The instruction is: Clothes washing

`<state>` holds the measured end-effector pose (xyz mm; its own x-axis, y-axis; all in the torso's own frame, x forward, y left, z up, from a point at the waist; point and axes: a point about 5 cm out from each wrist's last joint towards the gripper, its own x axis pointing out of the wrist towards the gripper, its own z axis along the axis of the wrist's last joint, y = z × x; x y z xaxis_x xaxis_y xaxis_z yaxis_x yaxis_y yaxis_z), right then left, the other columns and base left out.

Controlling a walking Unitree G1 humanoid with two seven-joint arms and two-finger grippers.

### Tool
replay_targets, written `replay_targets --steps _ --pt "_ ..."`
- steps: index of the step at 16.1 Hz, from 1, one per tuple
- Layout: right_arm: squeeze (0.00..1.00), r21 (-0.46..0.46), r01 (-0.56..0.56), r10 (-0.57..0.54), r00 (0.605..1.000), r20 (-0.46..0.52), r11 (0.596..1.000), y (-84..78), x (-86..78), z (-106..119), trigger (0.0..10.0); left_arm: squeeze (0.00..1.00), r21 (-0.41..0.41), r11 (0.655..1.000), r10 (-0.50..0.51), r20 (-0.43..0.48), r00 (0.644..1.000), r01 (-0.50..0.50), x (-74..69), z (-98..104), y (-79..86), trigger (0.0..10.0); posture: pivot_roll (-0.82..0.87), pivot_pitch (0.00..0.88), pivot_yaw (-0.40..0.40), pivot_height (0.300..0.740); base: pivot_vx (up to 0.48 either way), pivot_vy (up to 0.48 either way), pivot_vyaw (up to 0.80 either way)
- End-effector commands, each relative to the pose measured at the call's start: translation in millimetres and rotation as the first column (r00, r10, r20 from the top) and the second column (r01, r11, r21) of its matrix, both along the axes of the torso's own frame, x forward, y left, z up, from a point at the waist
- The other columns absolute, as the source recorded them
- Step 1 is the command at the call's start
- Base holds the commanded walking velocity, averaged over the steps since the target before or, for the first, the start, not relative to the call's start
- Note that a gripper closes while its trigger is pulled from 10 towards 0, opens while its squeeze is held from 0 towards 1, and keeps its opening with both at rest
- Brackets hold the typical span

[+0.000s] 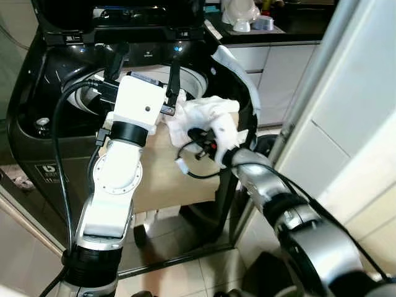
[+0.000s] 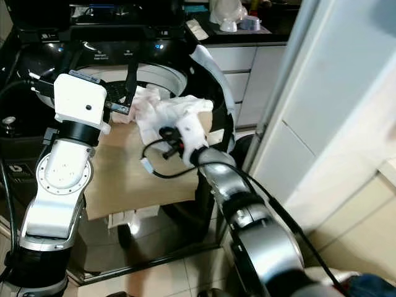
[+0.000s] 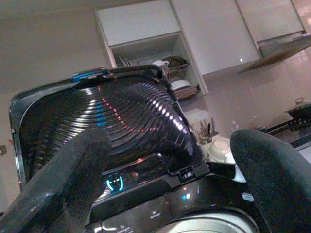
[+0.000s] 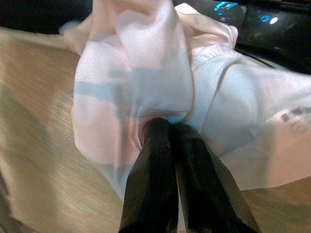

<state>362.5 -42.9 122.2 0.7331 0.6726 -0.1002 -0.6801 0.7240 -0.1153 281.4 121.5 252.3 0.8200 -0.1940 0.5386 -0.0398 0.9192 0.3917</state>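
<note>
Left eye view, items as they stand.

Washing machine [image 1: 37, 93]: dark top-loader, lid [image 3: 112, 121] raised at twelve o'clock behind the drum opening [image 1: 185, 77]; control lights are lit on the panel. Open, presumably, to receive laundry.

Board [image 1: 167, 173]: a tan, wood-toned flat surface across the machine's front edge, at six o'clock from the drum. It serves as the ledge on which the cloth rests.

White garment [image 1: 201, 120]: a crumpled, pale bundle lying partly on the board and touching the drum rim, at about four o'clock from the opening. Not yet inside the drum.

Right gripper [image 4: 167, 127]: fingers pressed together, pinching a fold of the white garment; the right wrist view shows cloth bunched just ahead of the black tips. The hold looks set for lifting the bundle over the rim, toward eleven o'clock.

Left gripper [image 1: 145, 65]: fingers [image 3: 277, 179] spread apart, holding nothing, raised over the near rim of the drum at about half past ten from the garment. One finger stands just beside the cloth; contact cannot be told. Its placement suggests readiness to steady or guide the fabric.

Counter [image 1: 272, 31]: at one o'clock beyond the machine, carrying white crockery [image 1: 241, 15].

Judged stage: loading, garment gripped, transfer into the drum outstanding.
</note>
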Motion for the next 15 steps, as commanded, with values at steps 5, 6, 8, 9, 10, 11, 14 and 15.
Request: replay_targets --steps 5,6,8,9,10,11,14,15 --pt "0.00 -0.032 0.045 -0.039 0.988 0.147 0.998 24.7 15.6 44 10.0 0.00 -0.003 1.000 0.013 0.012 1.000 -0.013 -3.8 1 -0.2 10.0 0.09 0.000 -0.074 0.740 0.000 0.000 0.00" --pt "0.00 -0.012 0.053 -0.050 0.984 0.171 0.999 27.6 17.6 52 10.0 0.00 -0.004 1.000 0.015 0.011 1.000 -0.015 -4.2 1 -0.3 10.0 0.09 0.000 -0.078 0.740 0.000 0.000 0.00" --pt "0.00 0.126 0.084 -0.117 0.949 0.292 0.989 33.8 27.2 101 10.0 0.00 -0.007 1.000 0.022 0.005 1.000 -0.022 -5.5 -1 -0.3 10.0 0.09 0.000 -0.084 0.740 0.000 0.000 0.00" --pt "0.00 0.157 0.080 -0.127 0.938 0.322 0.984 34.8 28.2 113 10.0 0.00 -0.008 1.000 0.023 0.005 1.000 -0.023 -5.6 -1 -0.1 10.0 0.09 0.000 -0.085 0.740 0.000 0.000 0.00" --pt "0.00 0.210 0.067 -0.147 0.908 0.392 0.975 36.0 28.8 136 10.0 0.00 -0.009 1.000 0.025 0.004 1.000 -0.025 -6.0 -2 0.0 10.0 0.09 0.000 -0.085 0.740 0.000 0.000 0.00" --pt "0.00 0.230 0.062 -0.156 0.895 0.418 0.971 36.2 28.6 144 10.0 0.00 -0.009 1.000 0.026 0.003 1.000 -0.026 -6.1 -2 0.0 10.0 0.09 0.000 -0.085 0.740 0.000 0.000 0.00" --pt "0.00 0.304 0.010 -0.179 0.826 0.534 0.953 35.7 25.0 180 10.0 0.00 -0.009 1.000 0.022 -0.001 1.000 -0.022 -5.8 -3 -0.9 10.0 0.08 0.000 -0.077 0.740 0.000 0.000 0.00" --pt "0.00 0.339 -0.005 -0.189 0.823 0.536 0.941 30.9 25.6 187 10.0 0.00 -0.009 1.000 0.017 -0.003 1.000 -0.017 -5.3 -3 -1.8 10.0 0.07 0.000 -0.077 0.740 0.000 0.000 0.00"
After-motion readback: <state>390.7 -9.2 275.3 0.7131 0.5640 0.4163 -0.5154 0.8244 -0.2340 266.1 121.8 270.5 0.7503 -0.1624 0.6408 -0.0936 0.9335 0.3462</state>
